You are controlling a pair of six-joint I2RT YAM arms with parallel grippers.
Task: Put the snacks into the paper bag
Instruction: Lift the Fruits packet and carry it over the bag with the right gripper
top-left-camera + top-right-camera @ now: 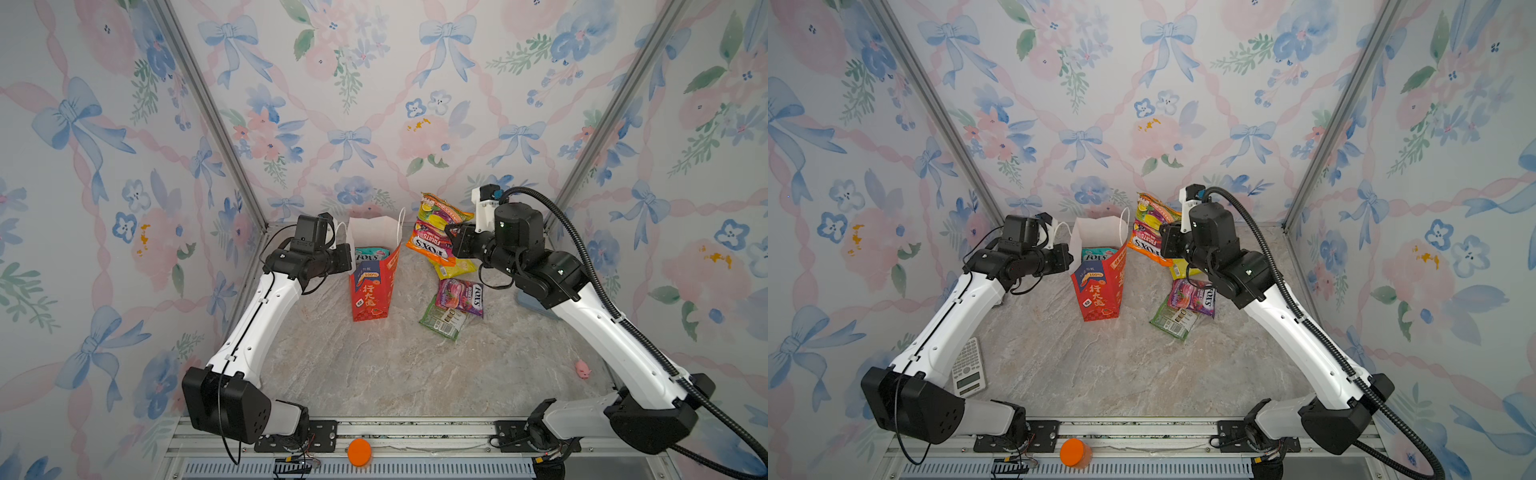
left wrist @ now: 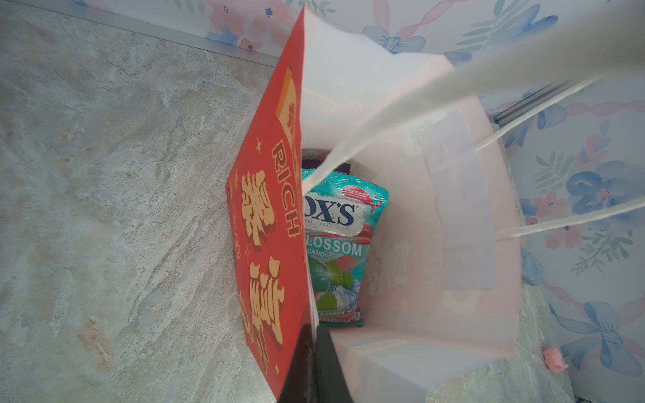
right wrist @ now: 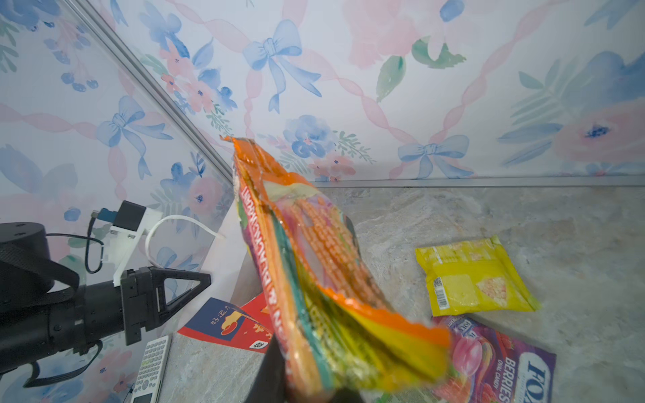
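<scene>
The red paper bag (image 1: 374, 291) (image 1: 1100, 291) stands open at the back middle of the table. My left gripper (image 1: 350, 258) (image 2: 314, 352) is shut on the rim of its red wall. A teal snack packet (image 2: 336, 251) lies inside the bag. My right gripper (image 1: 451, 237) (image 3: 307, 383) is shut on an orange snack packet (image 1: 436, 232) (image 3: 314, 265), held in the air just right of the bag. On the table under it lie a yellow packet (image 3: 474, 275), a purple packet (image 1: 461, 297) and a green packet (image 1: 442, 322).
A calculator (image 1: 968, 370) lies by the left arm. A small pink toy (image 1: 583, 369) sits near the right wall. An orange round cap (image 1: 359, 452) rests on the front rail. Floral walls close in the back and both sides.
</scene>
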